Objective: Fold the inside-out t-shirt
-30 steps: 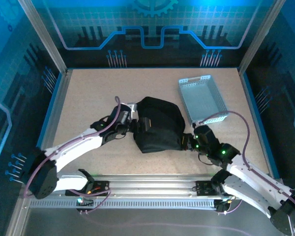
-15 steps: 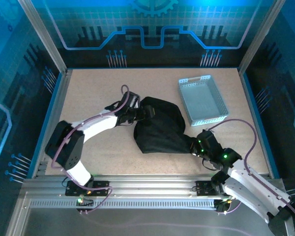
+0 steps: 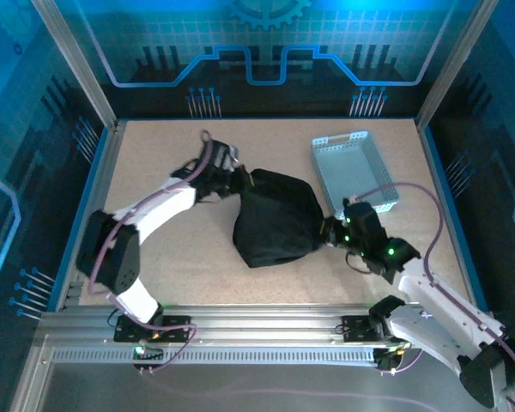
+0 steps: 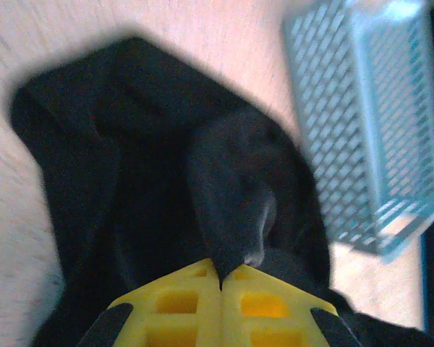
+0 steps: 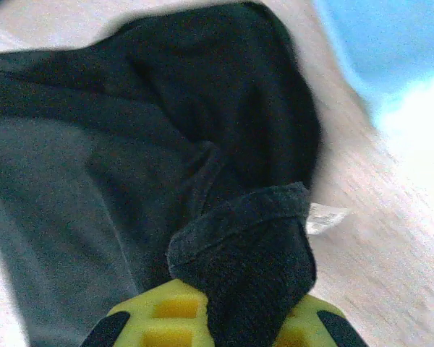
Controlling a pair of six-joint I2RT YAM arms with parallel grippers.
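Fingers of left arm [image 4: 220, 280] pinching a raised fold of black t-shirt [image 3: 275, 219]; fingers of right arm [image 5: 235, 302] clamped on a thick hem beside white label [image 5: 325, 217]. T-shirt held up over counter [image 3: 172, 257] between both arms, just beside grey tray [image 3: 354, 172].

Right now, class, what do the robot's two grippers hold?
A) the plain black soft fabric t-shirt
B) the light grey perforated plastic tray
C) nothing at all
A: the left gripper and right gripper each pinch a fold of the black t-shirt; the grey tray lies beside it, ungripped.
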